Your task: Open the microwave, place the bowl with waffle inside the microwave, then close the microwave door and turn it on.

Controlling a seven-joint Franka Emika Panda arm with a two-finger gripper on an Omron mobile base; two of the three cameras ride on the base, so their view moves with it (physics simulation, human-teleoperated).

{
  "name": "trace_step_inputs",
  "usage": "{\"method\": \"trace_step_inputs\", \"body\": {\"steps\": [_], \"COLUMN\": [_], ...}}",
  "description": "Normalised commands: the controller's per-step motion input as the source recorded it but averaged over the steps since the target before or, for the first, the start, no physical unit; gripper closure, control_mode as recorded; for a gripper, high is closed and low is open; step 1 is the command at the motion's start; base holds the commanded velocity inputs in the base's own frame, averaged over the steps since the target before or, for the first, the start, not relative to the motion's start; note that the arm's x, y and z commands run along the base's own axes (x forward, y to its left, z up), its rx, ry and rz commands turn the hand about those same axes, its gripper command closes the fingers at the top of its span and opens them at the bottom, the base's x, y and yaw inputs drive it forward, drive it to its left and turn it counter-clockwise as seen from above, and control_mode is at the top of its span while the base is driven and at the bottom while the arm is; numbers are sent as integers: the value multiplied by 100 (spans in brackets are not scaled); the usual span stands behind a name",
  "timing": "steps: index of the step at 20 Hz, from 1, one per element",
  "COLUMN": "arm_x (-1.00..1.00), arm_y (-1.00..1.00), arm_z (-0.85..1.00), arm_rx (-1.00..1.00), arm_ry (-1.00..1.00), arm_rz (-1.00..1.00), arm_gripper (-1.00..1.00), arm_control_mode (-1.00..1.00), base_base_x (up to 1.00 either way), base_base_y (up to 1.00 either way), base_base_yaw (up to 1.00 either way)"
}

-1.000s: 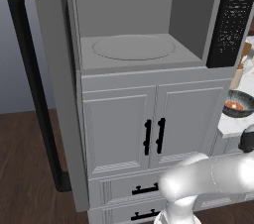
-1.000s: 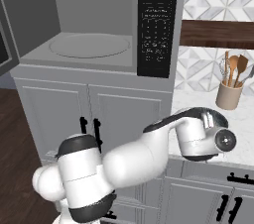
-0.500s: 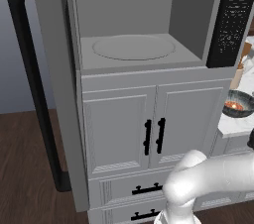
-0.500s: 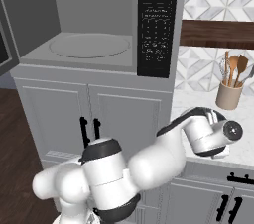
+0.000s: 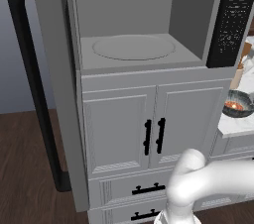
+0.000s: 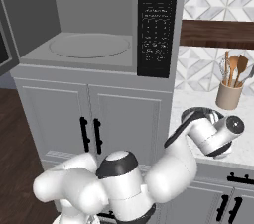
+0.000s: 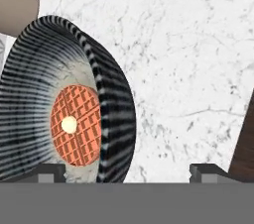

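The microwave (image 5: 149, 25) stands open, its turntable (image 6: 89, 45) bare, and the microwave door (image 5: 55, 94) is swung out to the left with its black handle (image 5: 35, 94) outward. On the marble counter sits the bowl (image 7: 106, 114), dark and ribbed, holding the waffle (image 7: 74, 125) with its butter dab. The same bowl (image 5: 238, 104) is right of the microwave, and the bowl (image 6: 201, 115) is partly covered by my hand (image 6: 218, 135). My gripper (image 7: 129, 172) is open, and the bowl's near wall lies between the fingertips (image 7: 52, 171).
A black button panel (image 6: 158, 22) runs down the microwave's right side. A beige utensil holder (image 6: 229, 95) with wooden spoons stands behind the bowl. Grey cabinet doors (image 5: 149, 129) and drawers sit below the microwave. A dark wooden shelf (image 6: 218, 33) crosses the tiled wall.
The arm's elbow and upper links have swung right and lower. The hand has edged closer over the bowl on the counter. The microwave and the bowl have not moved.
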Motion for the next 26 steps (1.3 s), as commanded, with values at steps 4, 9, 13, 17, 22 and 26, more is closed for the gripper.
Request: {"method": "trace_step_inputs", "body": {"steps": [4, 9, 13, 17, 22, 26], "arm_x": [29, 31, 29, 13, 2, -3], "arm_y": [0, -1, -2, 0, 0, 0], "arm_z": [-21, -23, -24, -21, -19, -13], "arm_rx": [0, -1, -2, -3, -3, 0], "arm_ry": [1, 5, 11, 10, 4, 0], "arm_rz": [0, 0, 0, 0, 0, -1], "arm_gripper": [-100, -100, -100, 100, 100, 100], "arm_control_mode": [-100, -100, -100, -100, -100, -100], "base_base_x": [0, 0, 0, 0, 0, 0], "base_base_y": [0, 0, 0, 0, 0, 0], "base_base_yaw": [0, 0, 0, 0, 0, 0]}}
